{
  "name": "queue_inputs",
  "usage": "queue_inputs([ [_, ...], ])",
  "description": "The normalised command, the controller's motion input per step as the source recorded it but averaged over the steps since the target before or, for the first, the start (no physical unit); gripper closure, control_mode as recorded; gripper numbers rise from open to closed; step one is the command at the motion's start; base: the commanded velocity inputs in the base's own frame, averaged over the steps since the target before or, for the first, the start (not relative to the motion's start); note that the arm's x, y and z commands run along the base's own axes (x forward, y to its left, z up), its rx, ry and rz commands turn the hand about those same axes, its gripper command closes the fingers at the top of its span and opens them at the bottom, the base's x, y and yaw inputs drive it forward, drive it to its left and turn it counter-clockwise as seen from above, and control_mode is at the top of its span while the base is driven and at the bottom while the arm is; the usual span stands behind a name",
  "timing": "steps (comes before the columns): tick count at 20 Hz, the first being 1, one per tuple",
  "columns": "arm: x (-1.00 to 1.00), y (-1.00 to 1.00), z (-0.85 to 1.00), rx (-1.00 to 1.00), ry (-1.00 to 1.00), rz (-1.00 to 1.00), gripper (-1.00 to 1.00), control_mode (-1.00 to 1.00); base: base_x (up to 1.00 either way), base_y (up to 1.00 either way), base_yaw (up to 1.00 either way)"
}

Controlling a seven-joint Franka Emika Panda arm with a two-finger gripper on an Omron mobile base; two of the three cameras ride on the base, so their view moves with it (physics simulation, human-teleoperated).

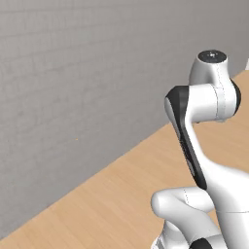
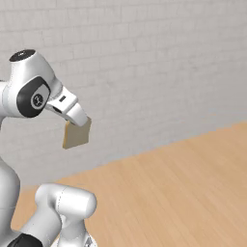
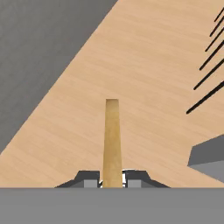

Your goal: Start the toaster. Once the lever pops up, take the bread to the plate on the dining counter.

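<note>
The bread (image 2: 76,134), a flat tan slice, hangs below my gripper (image 2: 79,120), which is shut on its top edge high above the floor. In the hand view the bread (image 3: 112,135) shows edge-on as a narrow tan strip rising from between the two dark fingertips of my gripper (image 3: 112,177). The toaster, its lever, the plate and the dining counter are out of view.
A light wooden floor (image 2: 183,193) stretches ahead to a grey brick wall (image 2: 159,62). In the hand view, thin dark bars (image 3: 210,57) cross the upper right and a grey block (image 3: 208,157) sits at the right. My arm (image 1: 204,107) fills the right of the left base view.
</note>
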Motion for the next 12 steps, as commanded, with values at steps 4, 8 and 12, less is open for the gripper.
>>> queue_inputs([
  [4, 0.0, 0.0, 0.0, 0.0, 0.0, 0.0, 1.0, 1.0, 0.61, 0.0, -0.54],
  [8, 0.0, 0.0, 0.0, 0.0, 0.0, 0.0, 1.0, 1.0, 0.57, 0.0, -0.56],
  [12, 0.0, 0.0, 0.0, 0.0, 0.0, 0.0, 1.0, 1.0, 0.56, 0.0, -0.56],
])
